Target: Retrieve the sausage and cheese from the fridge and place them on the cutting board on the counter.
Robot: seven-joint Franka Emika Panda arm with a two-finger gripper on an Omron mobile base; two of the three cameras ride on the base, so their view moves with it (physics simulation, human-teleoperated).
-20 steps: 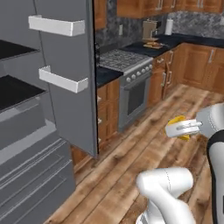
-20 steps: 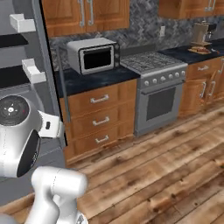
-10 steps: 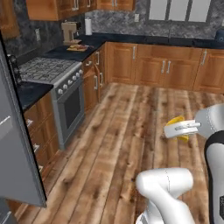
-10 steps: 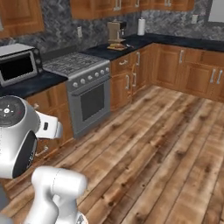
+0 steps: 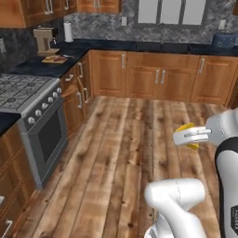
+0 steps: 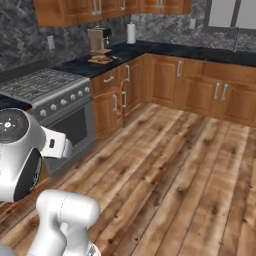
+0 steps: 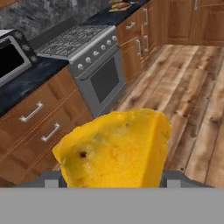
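Hand (image 5: 189,138) still clamping cheese (image 7: 116,148), fridge gone, cutting board (image 5: 54,59) apparently nearer

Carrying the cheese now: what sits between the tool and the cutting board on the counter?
Open wooden floor, then the corner cabinets below the counter, in the left base view. The tool holds the cheese; the cutting board lies far off.

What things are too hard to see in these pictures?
- Claw: in the hand view the cheese partly hides its fingertips.
- Cheese: in the left base view the claw covers most of it.
- Cutting board: too far and small to tell what is lying on it.
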